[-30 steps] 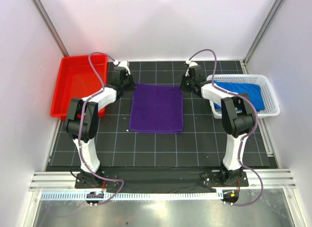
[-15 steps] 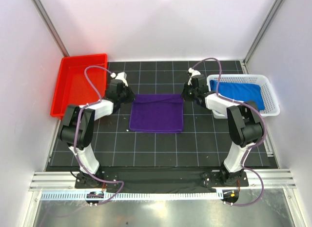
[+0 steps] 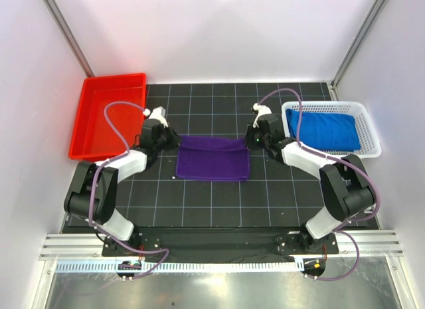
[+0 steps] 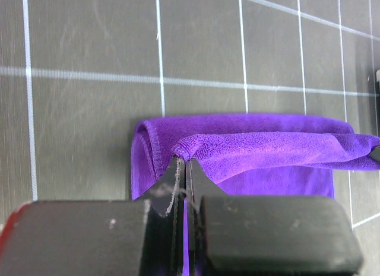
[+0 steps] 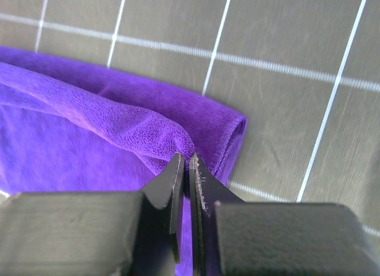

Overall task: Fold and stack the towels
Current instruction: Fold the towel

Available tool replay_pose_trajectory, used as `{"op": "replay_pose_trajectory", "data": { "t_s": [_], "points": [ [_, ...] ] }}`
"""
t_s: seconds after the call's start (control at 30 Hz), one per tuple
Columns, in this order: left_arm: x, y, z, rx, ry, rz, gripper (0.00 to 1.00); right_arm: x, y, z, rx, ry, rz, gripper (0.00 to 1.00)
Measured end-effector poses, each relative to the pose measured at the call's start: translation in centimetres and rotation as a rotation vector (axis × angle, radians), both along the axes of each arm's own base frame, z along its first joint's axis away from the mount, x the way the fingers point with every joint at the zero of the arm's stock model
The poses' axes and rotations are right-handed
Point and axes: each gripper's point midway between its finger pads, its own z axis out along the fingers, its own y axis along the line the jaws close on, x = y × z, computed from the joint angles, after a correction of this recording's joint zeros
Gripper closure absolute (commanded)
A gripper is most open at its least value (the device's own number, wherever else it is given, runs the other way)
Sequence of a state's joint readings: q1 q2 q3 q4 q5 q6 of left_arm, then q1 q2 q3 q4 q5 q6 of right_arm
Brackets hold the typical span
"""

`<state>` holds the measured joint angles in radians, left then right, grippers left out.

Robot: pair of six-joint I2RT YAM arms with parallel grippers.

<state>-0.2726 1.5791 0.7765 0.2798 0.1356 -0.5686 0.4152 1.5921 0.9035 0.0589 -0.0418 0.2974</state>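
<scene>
A deep purple towel [image 3: 212,164] lies in the middle of the black gridded mat, its far edge lifted and doubled over toward the near side. My left gripper [image 3: 175,140] is shut on the towel's far left corner [image 4: 181,149], and my right gripper [image 3: 250,140] is shut on the far right corner [image 5: 181,146]. In the left wrist view the raised purple edge [image 4: 267,148] stretches right above the lower layer. In the right wrist view the same edge [image 5: 89,116] runs off to the left. A royal blue towel [image 3: 323,131] lies bunched in the white basket.
A red tray [image 3: 109,116] stands at the far left of the mat with nothing in it. The white mesh basket [image 3: 372,137] stands at the far right, close behind my right arm. White walls and metal posts enclose the mat.
Both grippers have drawn the purple towel's far edge toward the near side, so the towel now looks shorter and doubled. Both arms have folded lower and closer to their bases.
</scene>
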Motion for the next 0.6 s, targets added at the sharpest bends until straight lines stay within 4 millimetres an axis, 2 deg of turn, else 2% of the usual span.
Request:
{"op": "replay_pose_trajectory", "data": {
  "t_s": [0.2, 0.43, 0.6],
  "points": [
    [-2.2, 0.4, -0.6, -0.016, 0.024, 0.01, 1.0, -2.6, -0.6, -1.4, -0.021, 0.032, -0.005, 0.99],
    [-3.9, 0.3, -0.2, -0.026, 0.017, 0.003, 1.0, -4.5, -0.9, -1.1, -0.012, 0.022, -0.011, 0.99],
    [-4.7, 0.3, -0.2, -0.032, 0.021, 0.003, 1.0, -5.5, -0.8, -1.6, -0.013, 0.034, -0.005, 0.99]
  ]
}}
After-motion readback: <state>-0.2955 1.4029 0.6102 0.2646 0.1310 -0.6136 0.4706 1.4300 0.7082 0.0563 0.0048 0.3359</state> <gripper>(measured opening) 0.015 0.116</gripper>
